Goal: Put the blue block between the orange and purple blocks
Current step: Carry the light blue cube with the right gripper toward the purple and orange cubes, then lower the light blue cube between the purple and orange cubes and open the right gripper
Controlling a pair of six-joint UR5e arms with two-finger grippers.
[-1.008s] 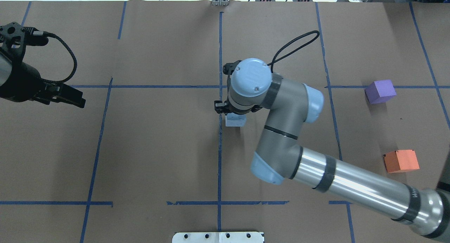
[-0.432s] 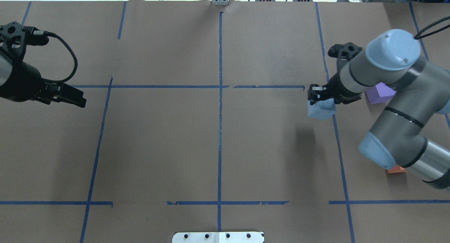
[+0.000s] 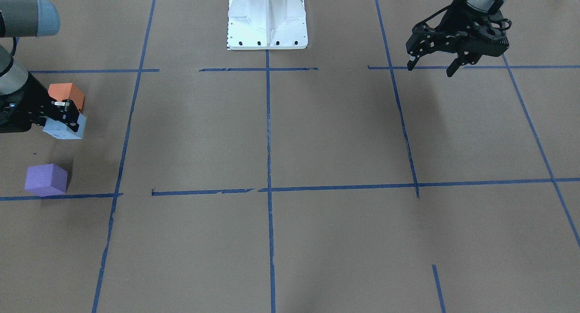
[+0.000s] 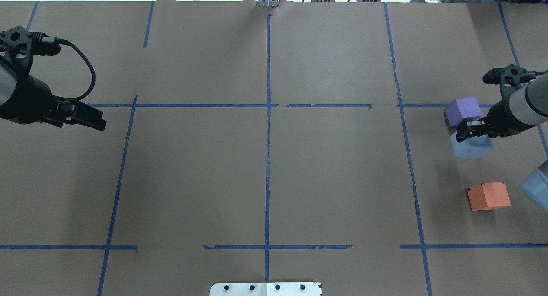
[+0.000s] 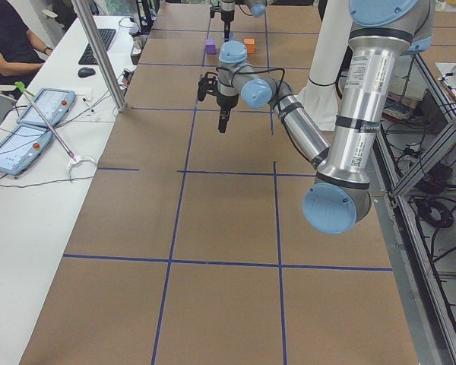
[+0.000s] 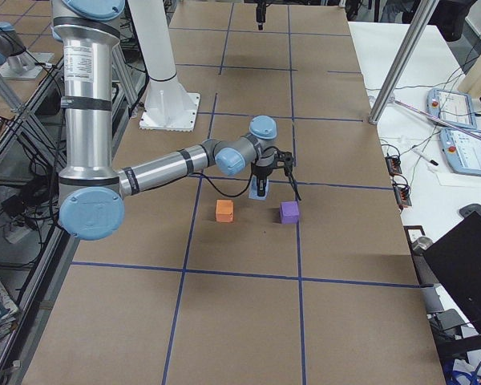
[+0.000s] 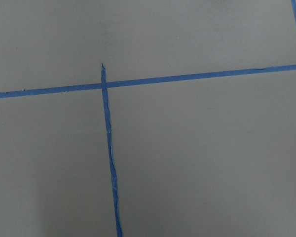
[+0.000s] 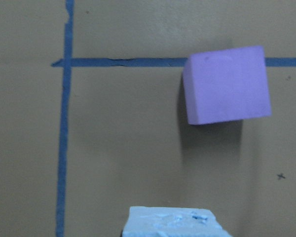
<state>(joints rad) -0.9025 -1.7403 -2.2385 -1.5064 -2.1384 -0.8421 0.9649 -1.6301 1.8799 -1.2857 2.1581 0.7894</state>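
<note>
My right gripper [image 4: 470, 131] is clenched on the blue block [image 4: 471, 147], which hangs between the purple block [image 4: 462, 109] and the orange block [image 4: 489, 196], about midway. If I lower it here, it should clear purple. The left gripper [image 3: 430, 68] has its jaws spread.

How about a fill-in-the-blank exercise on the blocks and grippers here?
The blue block is held by the ____ arm's gripper.
The left gripper is ____ and holds nothing.
The block nearest the robot's base is ____.
The right wrist camera sees the blue block and a ____ block.
Missing words: right; open; orange; purple.
</note>
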